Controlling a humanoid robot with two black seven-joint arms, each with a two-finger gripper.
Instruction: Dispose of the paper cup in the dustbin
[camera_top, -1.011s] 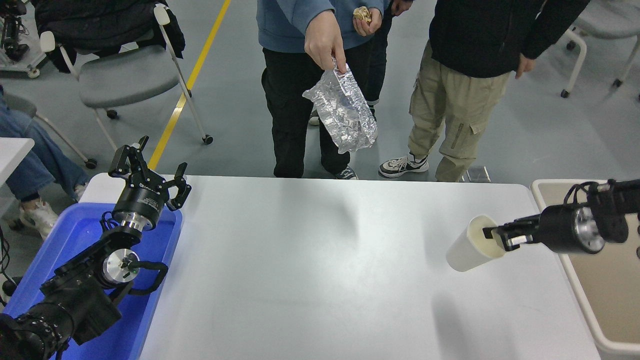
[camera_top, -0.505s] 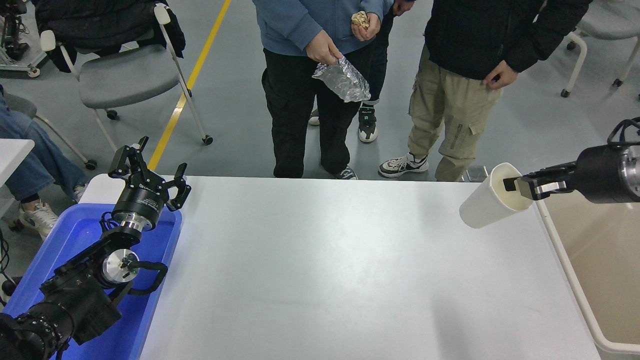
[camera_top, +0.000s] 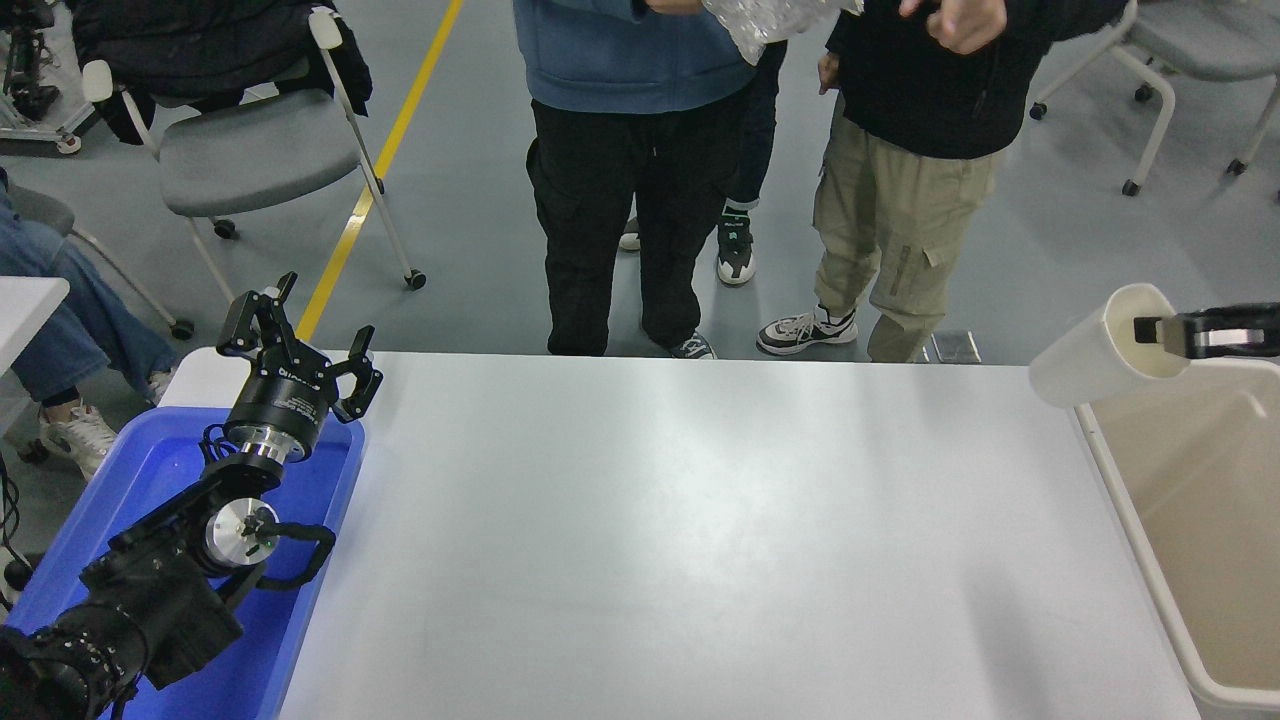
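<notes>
The white paper cup (camera_top: 1085, 353) hangs tilted in the air at the far right, its mouth turned to the right. My right gripper (camera_top: 1152, 331) is shut on the cup's rim, one finger inside the mouth. The cup is over the far left corner of the beige dustbin (camera_top: 1125, 512), which stands off the table's right edge. Most of the right arm is out of view. My left gripper (camera_top: 297, 345) is open and parked over the blue tray at the lower left.
A blue tray (camera_top: 145, 470) lies under the left arm. Two people (camera_top: 640, 150) stand close to the table's far edge; one holds crumpled foil (camera_top: 765, 20) at the top. Chairs (camera_top: 250, 150) stand on the floor behind.
My right gripper has carried the cup up and to the right, from above the table to above the dustbin's corner. The person has lifted the foil upward. The left arm has not moved.
</notes>
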